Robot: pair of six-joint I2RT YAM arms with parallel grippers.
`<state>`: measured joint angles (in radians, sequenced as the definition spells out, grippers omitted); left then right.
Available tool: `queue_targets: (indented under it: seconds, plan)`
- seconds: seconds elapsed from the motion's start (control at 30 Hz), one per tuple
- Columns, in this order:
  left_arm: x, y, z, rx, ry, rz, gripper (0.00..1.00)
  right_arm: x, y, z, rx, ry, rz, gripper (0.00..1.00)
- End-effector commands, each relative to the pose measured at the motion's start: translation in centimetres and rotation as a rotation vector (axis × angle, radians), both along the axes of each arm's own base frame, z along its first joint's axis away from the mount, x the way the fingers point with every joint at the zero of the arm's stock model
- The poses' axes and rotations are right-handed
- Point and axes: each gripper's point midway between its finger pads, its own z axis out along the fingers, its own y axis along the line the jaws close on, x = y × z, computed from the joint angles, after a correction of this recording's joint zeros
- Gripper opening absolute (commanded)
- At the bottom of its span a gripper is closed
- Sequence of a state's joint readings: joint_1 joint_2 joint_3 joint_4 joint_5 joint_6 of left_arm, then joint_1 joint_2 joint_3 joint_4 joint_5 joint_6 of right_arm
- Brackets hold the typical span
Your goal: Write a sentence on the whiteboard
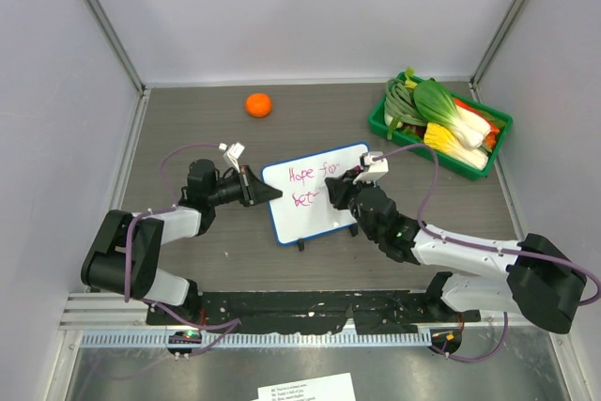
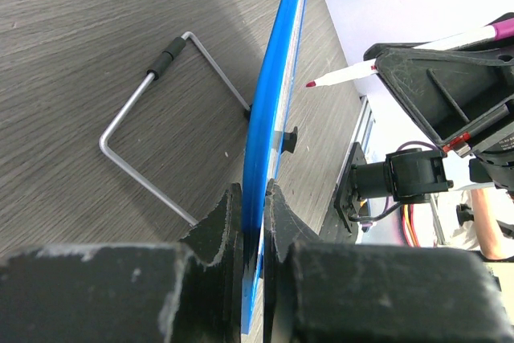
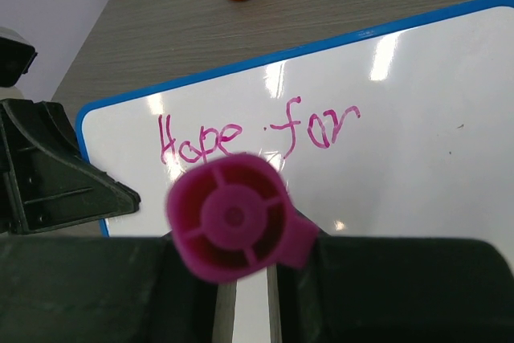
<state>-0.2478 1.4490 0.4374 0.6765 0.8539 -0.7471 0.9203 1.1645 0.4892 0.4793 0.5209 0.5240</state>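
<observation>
Grey wood-grain worktop (image 1: 188, 119), pale walls (image 1: 282, 7); left fingers (image 2: 218, 229) tight on the whiteboard (image 1: 324, 218) edge, right fingers (image 3: 96, 287) tight on a marker (image 3: 233, 218).

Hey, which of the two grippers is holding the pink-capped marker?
The right gripper: the marker sits between its fingers, tip toward the whiteboard. The left gripper instead pinches the whiteboard's blue edge.

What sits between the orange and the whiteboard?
Nothing, just bare tabletop between the orange and the whiteboard; top external and right wrist views both show it.
</observation>
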Motion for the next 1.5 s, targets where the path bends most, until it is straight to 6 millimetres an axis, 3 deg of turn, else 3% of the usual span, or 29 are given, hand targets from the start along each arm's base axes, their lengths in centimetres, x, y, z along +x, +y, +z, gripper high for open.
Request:
queue_targets:
  seconds: [0.0,0.33,1.0,1.47]
  plan:
    - [0.0,1.7,-5.6,0.175,0.084,0.088,0.0,0.9,0.9,3.1,0.061,-0.066,-0.001,0.01]
    - [0.0,1.7,-5.5,0.175,0.085,0.089,0.0,1.1,1.2,0.8,0.027,-0.021,-0.007,0.01]
    - [-0.1,1.7,-5.6,0.177,0.084,0.086,0.0,-1.0,0.1,-3.1,0.004,0.071,0.032,0.01]
    - [0.0,1.7,-5.6,0.178,0.084,0.089,0.0,-1.4,-0.5,-3.4,-0.002,0.084,0.029,0.01]
